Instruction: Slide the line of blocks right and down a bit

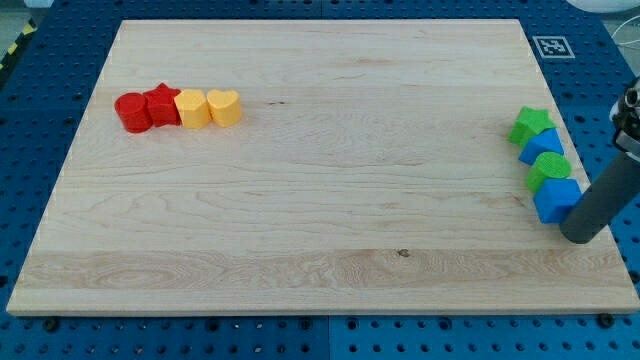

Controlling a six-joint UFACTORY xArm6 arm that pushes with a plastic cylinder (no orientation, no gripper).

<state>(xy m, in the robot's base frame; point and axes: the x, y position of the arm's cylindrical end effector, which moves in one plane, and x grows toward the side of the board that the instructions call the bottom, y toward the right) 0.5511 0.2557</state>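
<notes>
A line of blocks lies at the view's upper left: a red round block [131,111], a red star [161,104], a yellow hexagon-like block [192,108] and a yellow heart [225,106], touching side by side. My tip [583,234] is far off at the view's right, just right of and below a blue block [556,200]. The dark rod rises from it toward the right edge.
A second column of blocks stands near the board's right edge: a green star [531,124], a blue block [543,145], a green round block [550,168] and the blue block at its bottom. The wooden board [320,200] lies on a blue perforated table.
</notes>
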